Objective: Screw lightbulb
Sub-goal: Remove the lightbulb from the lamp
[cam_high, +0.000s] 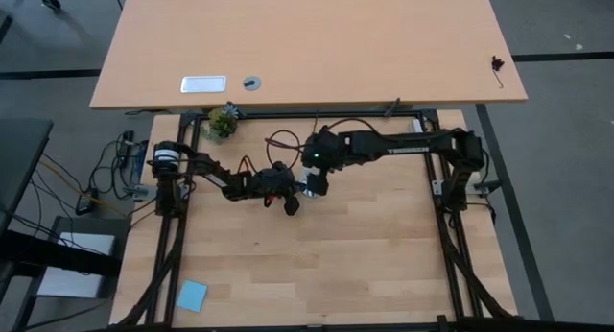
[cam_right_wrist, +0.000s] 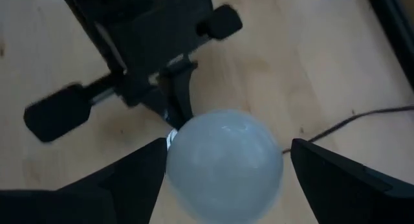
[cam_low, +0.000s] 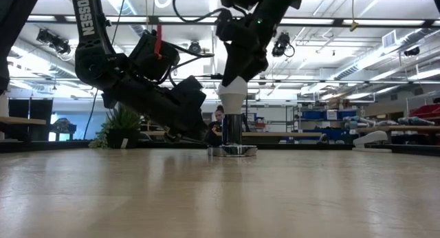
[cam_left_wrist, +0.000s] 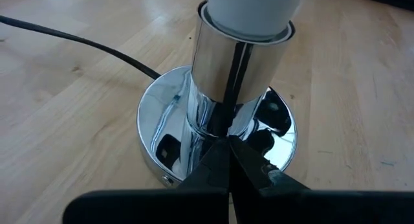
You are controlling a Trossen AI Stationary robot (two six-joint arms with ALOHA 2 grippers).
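While the lightbulb [cam_right_wrist: 223,156] sits upright in the chrome socket [cam_left_wrist: 236,68] near the middle of the wooden table [cam_high: 365,265], you have both arms meeting over it. Your right gripper [cam_right_wrist: 223,166] hangs directly above the bulb, fingers [cam_right_wrist: 336,179] spread wide on either side of the white globe, with a visible gap on each side. Your left gripper [cam_left_wrist: 229,162] comes in low from the left, fingers pressed together, tips against the socket's stem just above the round base [cam_left_wrist: 162,120]. A black cord [cam_left_wrist: 84,46] runs off from the base.
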